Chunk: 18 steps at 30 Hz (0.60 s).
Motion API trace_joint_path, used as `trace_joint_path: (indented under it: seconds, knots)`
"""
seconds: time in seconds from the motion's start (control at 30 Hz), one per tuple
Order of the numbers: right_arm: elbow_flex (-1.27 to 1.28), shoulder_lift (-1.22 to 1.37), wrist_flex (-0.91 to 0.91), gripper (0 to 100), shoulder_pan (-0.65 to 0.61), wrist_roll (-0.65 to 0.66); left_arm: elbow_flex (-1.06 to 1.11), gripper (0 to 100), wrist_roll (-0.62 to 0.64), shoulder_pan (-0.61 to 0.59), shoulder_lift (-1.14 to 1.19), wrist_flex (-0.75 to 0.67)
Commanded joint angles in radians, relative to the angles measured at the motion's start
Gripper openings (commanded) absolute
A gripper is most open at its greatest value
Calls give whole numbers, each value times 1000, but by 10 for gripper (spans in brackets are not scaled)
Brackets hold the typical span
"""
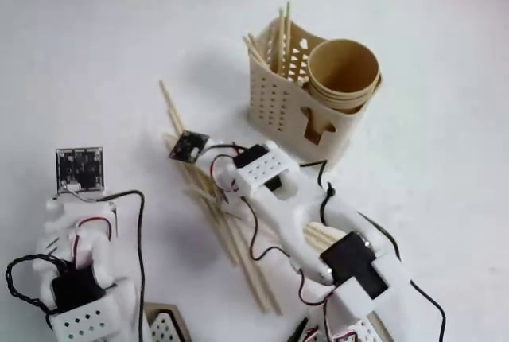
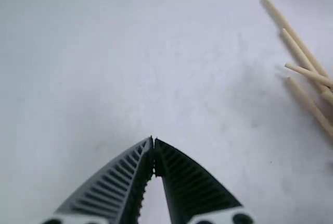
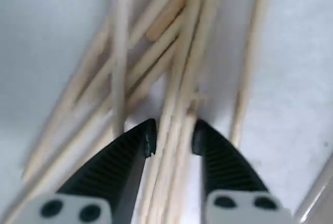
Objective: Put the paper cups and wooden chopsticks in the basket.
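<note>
Chopsticks (image 3: 179, 78) lie loose in a crossed heap on the bench (image 1: 95, 64), directly under the right gripper (image 3: 171, 135). Its jaws are parted and straddle a few sticks of the heap, one tip on each side; whether the tips press on them I cannot tell. Beyond that gripper stands the basket (image 1: 278, 107), close beside the heap, with stacked paper cups (image 1: 343, 68) inside and several standing sticks (image 1: 280, 36) poking above its rim beside the cups. The left gripper (image 2: 154, 148) is clenched, tips touching, with nothing between them, over bare bench; the ends of the loose heap lie ahead of it and off to one side.
</note>
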Motion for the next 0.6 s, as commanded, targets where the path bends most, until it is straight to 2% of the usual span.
trace_joint_path:
  seconds: [0.0, 0.43, 0.57]
  knots:
    - [-35, 4, 8, 31, 2, 8, -3, 23, -9, -5, -15, 3]
    - [-229, 1, 236, 19, 4, 0, 9, 23, -9, -5, -15, -5]
    - [-238, 8, 249, 19, 4, 0, 11, 23, -9, -5, -15, -5]
